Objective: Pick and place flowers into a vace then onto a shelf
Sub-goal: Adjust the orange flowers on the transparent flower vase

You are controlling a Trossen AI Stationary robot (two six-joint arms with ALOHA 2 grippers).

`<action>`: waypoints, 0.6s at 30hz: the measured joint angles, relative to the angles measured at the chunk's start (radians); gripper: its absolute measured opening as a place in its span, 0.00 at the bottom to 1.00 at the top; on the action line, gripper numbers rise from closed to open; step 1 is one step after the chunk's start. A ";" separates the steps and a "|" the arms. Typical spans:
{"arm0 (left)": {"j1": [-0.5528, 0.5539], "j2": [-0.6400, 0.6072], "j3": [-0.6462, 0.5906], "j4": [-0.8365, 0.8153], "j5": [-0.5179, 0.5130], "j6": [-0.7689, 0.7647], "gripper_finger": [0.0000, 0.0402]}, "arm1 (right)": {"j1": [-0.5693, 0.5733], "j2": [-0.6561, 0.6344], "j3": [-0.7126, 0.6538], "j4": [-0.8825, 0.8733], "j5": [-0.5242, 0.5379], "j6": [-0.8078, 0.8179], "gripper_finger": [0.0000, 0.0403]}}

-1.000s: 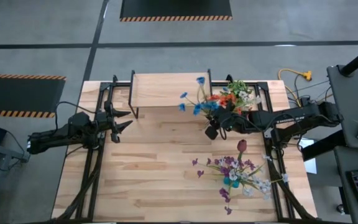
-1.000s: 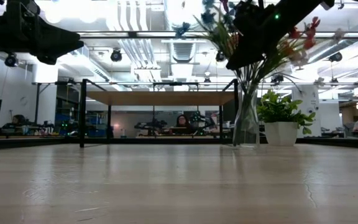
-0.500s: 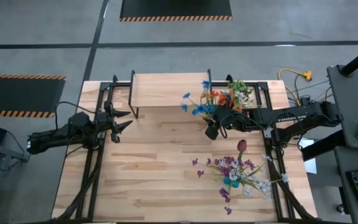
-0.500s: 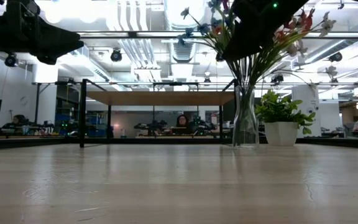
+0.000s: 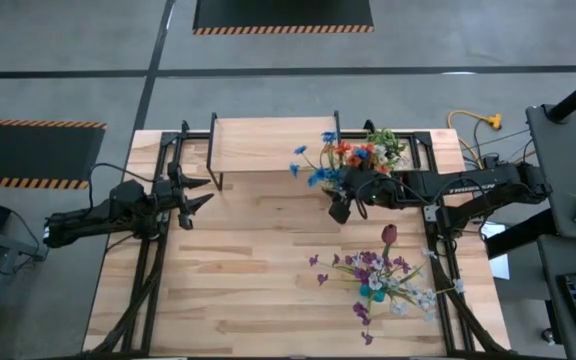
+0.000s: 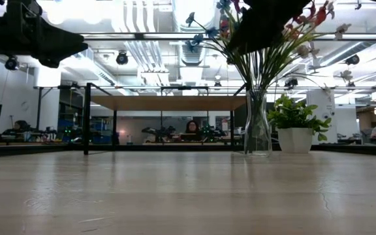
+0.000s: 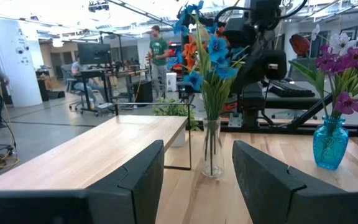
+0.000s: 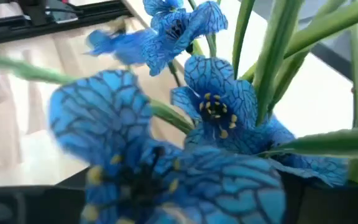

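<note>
Upright, thin green-stemmed flowers [image 6: 253, 46] fan from a slender clear glass vase [image 6: 258, 130].

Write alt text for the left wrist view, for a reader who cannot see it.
A clear glass vase of blue and orange flowers stands on the wooden table beside the light wood shelf, with the right arm's dark gripper up among the blooms. A blue vase of purple flowers stands farther right; people show in the room behind.

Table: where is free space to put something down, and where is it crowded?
The table is bare in its middle and near-left part, between the left pincer and the blue vase. The shelf top is bare too. The far right, around the clear vase, is crowded.
</note>
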 joint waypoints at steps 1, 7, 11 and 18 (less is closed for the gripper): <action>0.000 0.000 0.000 -0.003 0.000 0.000 0.44 | 0.000 0.000 0.000 0.001 -0.005 0.009 0.62; 0.000 0.000 0.000 -0.009 0.000 0.000 0.44 | 0.000 0.000 0.003 0.003 -0.009 0.015 0.74; 0.000 0.000 0.000 0.005 0.000 -0.001 0.44 | 0.000 -0.001 0.045 0.005 -0.045 0.010 0.79; 0.000 0.000 0.000 0.017 0.000 -0.026 0.44 | 0.000 -0.002 0.111 -0.045 -0.069 0.007 0.81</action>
